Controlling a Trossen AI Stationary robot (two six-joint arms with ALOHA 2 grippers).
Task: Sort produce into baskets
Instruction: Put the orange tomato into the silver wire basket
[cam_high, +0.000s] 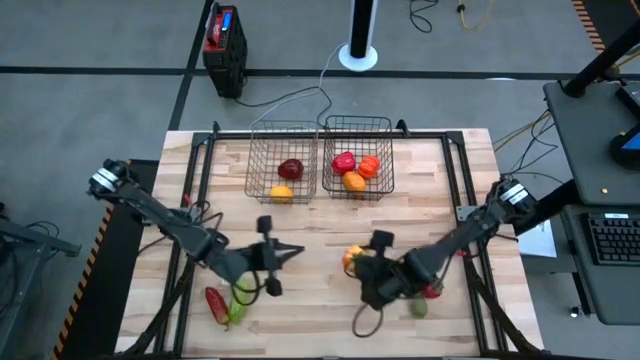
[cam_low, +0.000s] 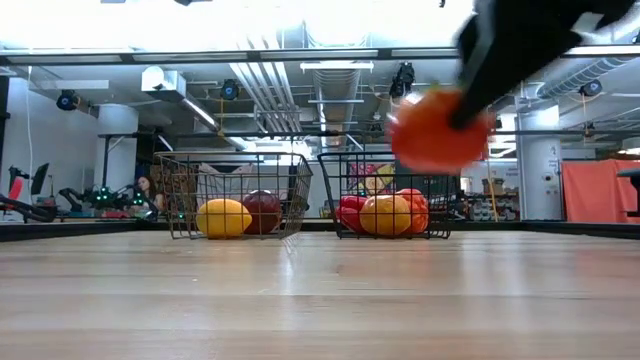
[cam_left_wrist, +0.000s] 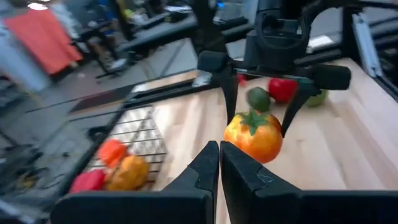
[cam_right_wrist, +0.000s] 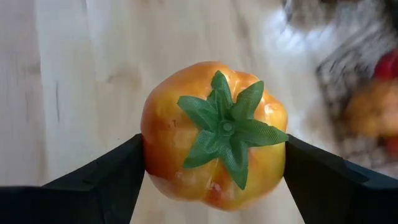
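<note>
- Orange-yellow pepper (cam_right_wrist: 214, 137), green calyx showing: clamped between the right gripper (cam_high: 358, 262) fingers, lifted clear of the table (cam_high: 320, 215), likely for carrying to the right basket (cam_high: 357, 157).
- Left gripper (cam_left_wrist: 219, 163): clenched, empty, moving over the table's middle.

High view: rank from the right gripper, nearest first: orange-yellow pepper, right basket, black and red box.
1. Orange-yellow pepper, clamped in the right gripper, table centre.
2. Right basket, at the table's far edge, holding red and orange pieces.
3. Black and red box, on the floor past the table's far left corner.
</note>
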